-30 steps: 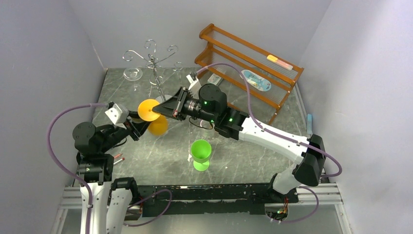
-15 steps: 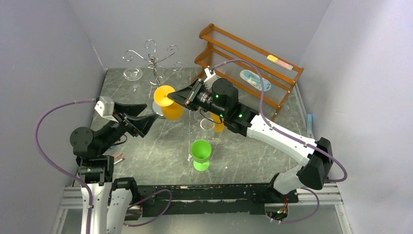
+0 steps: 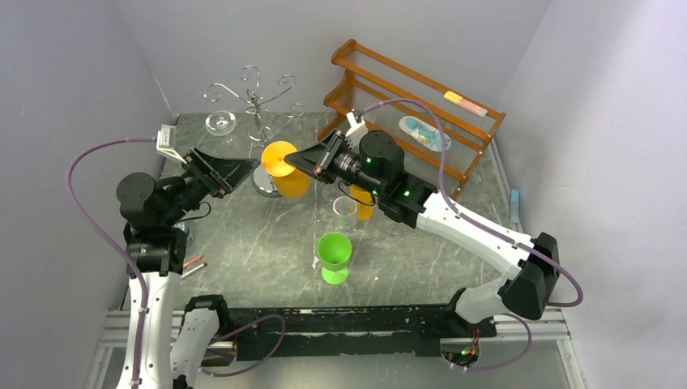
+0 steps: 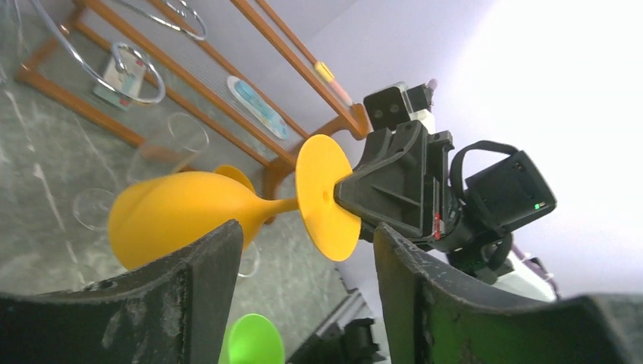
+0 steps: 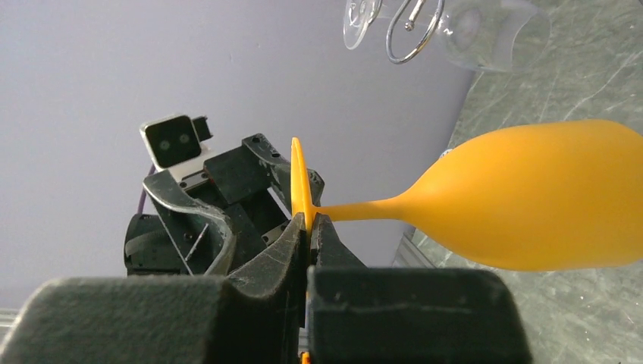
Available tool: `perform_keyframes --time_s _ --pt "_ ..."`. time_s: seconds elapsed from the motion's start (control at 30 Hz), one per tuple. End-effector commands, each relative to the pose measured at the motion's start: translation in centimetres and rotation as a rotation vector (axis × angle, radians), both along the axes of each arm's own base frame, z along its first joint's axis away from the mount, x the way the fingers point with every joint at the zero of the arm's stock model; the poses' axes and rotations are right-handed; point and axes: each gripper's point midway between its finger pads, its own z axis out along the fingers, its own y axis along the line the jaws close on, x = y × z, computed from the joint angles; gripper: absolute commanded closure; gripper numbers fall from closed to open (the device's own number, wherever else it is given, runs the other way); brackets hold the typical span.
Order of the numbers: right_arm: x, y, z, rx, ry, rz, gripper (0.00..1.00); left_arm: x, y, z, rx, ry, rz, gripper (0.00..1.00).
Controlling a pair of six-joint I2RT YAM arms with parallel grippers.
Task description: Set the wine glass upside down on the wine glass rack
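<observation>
Orange plastic wine glass (image 3: pixel 292 185) sits in my right gripper (image 3: pixel 313 160), whose fingers are pressed together on the rim of its flat foot. It hangs upside down in the air, stem upright, with the bowl just in front of the shiny silver wire wine glass rack (image 3: pixel 256 101) and over the rack's mirrored base. It touches neither the pole nor the scroll arms.

As I judge it, the pickup is done and the carry is nearly done. What is left is to pass the glass to my left gripper, slide the stem into one of the curled arms, and release it there.

My right arm is stretched long across the table toward the rack, wrist rolled so the foot lies flat on top. My left arm is folded up high, and my left gripper (image 3: pixel 233 168) is level with the foot on the rack's left side, jaws spread wide around nothing.

A green plastic goblet (image 3: pixel 334 256) stands well nearer my bases than the rack. The brown wooden two-tier shelf (image 3: pixel 381 74) is to the rack's right.
</observation>
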Motion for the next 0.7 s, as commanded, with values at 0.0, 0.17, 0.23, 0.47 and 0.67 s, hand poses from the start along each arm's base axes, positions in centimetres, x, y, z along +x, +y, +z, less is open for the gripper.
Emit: perform_keyframes --time_s 0.0,0.17,0.23,0.47,0.67 --pt "-0.1 -0.4 0.2 -0.002 -0.023 0.009 1.00 -1.4 -1.2 1.2 -0.071 0.075 -0.099 0.38" --pt "-0.4 -0.1 0.4 0.018 -0.041 0.027 1.00 -0.5 -1.6 0.3 -0.067 0.136 -0.144 0.46" --pt "-0.4 -0.1 0.5 0.020 -0.049 0.034 1.00 0.0 -1.7 0.1 -0.069 0.152 -0.154 0.45" --pt "-0.3 0.1 0.6 0.021 -0.062 0.043 1.00 0.8 -3.2 0.0 -0.062 0.154 -0.185 0.36" --pt "-0.1 0.3 0.3 0.016 -0.061 0.050 1.00 1.7 -4.8 0.0 -0.063 0.165 -0.212 0.66"
